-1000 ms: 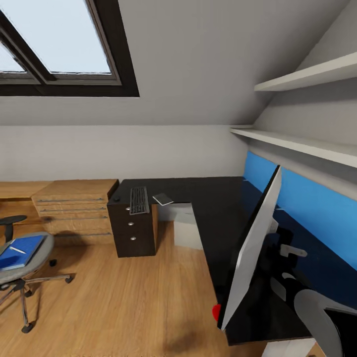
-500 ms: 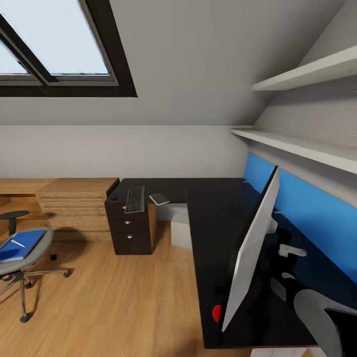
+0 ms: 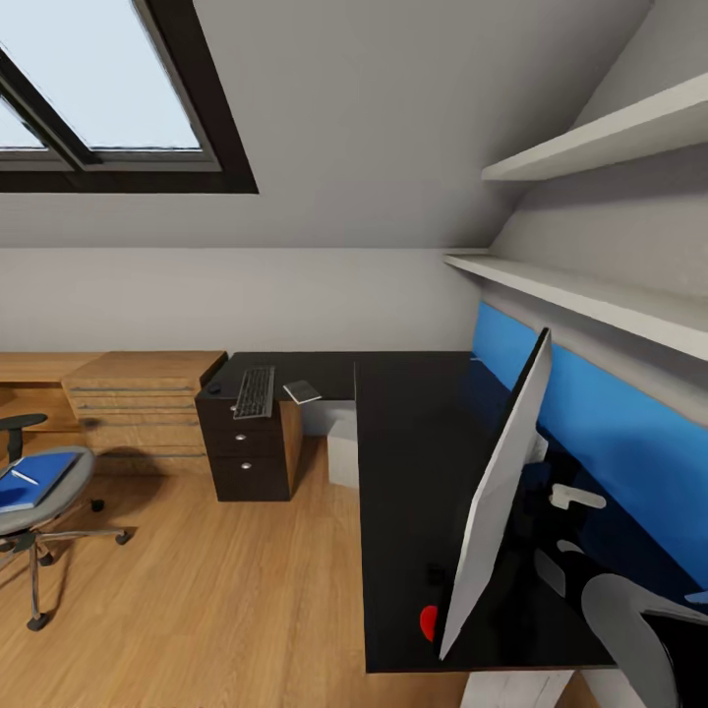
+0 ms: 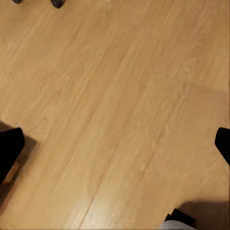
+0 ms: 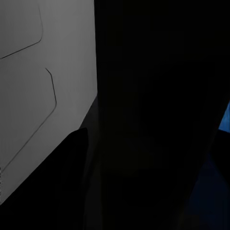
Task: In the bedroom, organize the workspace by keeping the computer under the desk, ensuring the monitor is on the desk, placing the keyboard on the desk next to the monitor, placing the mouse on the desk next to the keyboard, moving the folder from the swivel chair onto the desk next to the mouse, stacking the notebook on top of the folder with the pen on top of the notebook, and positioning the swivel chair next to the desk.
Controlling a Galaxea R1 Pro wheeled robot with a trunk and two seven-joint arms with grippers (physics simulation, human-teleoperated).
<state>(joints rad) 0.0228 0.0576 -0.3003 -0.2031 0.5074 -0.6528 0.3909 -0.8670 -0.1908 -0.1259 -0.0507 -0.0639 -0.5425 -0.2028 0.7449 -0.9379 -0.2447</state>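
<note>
The blue folder (image 3: pixel 34 479) lies on the swivel chair (image 3: pixel 39 511) at nine o'clock, nearer the left arm; I cannot tell either gripper's state.

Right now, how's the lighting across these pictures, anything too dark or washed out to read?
Head view: even daylight from the skylight, soft shadow beneath the swivel chair, and the black desk swallows detail, with wide-angle stretch at the edges. Left wrist view: evenly lit wood floor, sharp enough to show grain. Right wrist view: mostly black, only a grey panel readable.
</note>
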